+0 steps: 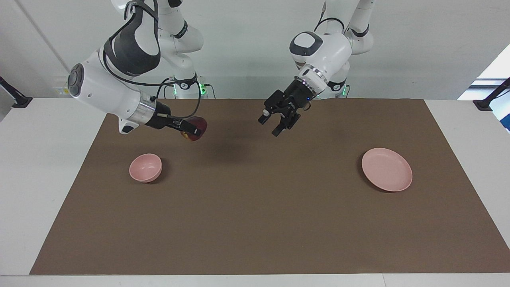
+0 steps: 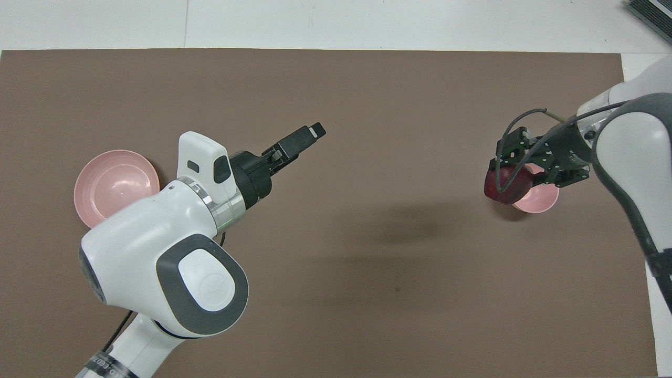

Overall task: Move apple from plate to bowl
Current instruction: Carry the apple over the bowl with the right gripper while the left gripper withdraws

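My right gripper (image 1: 194,130) is shut on the dark red apple (image 1: 200,126) and holds it in the air, above the mat close to the small pink bowl (image 1: 146,168). In the overhead view the apple (image 2: 503,190) in the right gripper (image 2: 508,181) covers part of the bowl (image 2: 543,198). The wide pink plate (image 1: 386,169) lies bare toward the left arm's end of the table; in the overhead view the plate (image 2: 113,184) is partly hidden by the left arm. My left gripper (image 1: 275,121) is open and empty, raised over the middle of the mat, and also shows overhead (image 2: 310,132).
A brown mat (image 1: 255,215) covers most of the white table (image 1: 40,179). The plate and the bowl are the only things on it.
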You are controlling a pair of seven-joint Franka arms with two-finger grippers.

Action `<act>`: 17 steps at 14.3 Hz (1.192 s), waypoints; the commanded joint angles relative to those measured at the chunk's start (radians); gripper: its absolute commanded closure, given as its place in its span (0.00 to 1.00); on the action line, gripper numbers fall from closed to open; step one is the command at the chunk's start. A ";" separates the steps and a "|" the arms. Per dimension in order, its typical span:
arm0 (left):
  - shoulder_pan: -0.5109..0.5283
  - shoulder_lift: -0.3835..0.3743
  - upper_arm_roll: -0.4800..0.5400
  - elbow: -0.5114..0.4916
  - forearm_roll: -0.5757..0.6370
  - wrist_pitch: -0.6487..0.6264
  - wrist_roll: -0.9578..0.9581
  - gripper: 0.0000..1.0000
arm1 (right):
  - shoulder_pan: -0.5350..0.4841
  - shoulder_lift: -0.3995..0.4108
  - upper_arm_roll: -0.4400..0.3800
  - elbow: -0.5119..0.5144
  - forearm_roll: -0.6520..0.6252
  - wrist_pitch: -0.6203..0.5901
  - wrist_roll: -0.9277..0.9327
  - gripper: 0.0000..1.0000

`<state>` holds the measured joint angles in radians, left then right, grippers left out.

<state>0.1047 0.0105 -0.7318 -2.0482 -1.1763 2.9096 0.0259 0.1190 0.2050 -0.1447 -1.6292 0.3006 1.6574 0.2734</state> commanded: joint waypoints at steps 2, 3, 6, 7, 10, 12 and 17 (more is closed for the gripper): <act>-0.023 -0.046 0.139 -0.032 0.182 -0.237 0.000 0.00 | -0.007 -0.108 0.008 -0.210 -0.151 0.198 -0.189 1.00; -0.023 -0.049 0.166 -0.033 0.232 -0.292 0.000 0.00 | -0.015 -0.117 0.008 -0.237 -0.172 0.235 -0.222 1.00; -0.034 -0.058 0.280 -0.033 0.493 -0.510 0.000 0.00 | -0.039 -0.095 0.008 -0.242 -0.213 0.266 -0.267 1.00; -0.054 -0.058 0.334 -0.026 0.585 -0.599 -0.001 0.00 | -0.048 -0.085 0.008 -0.242 -0.225 0.295 -0.284 1.00; -0.106 -0.064 0.472 0.026 0.870 -0.792 -0.001 0.00 | -0.082 -0.026 0.008 -0.239 -0.239 0.370 -0.353 1.00; -0.111 -0.067 0.520 0.113 1.025 -0.945 0.003 0.00 | -0.084 0.005 0.008 -0.225 -0.247 0.407 -0.361 1.00; -0.154 -0.057 0.653 0.409 1.141 -1.243 0.009 0.00 | -0.091 0.040 0.008 -0.235 -0.267 0.437 -0.420 1.00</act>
<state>-0.0002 -0.0637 -0.1404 -1.7741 -0.0649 1.7949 0.0307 0.0446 0.2445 -0.1451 -1.8610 0.0535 2.0890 -0.0979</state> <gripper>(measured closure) 0.000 0.185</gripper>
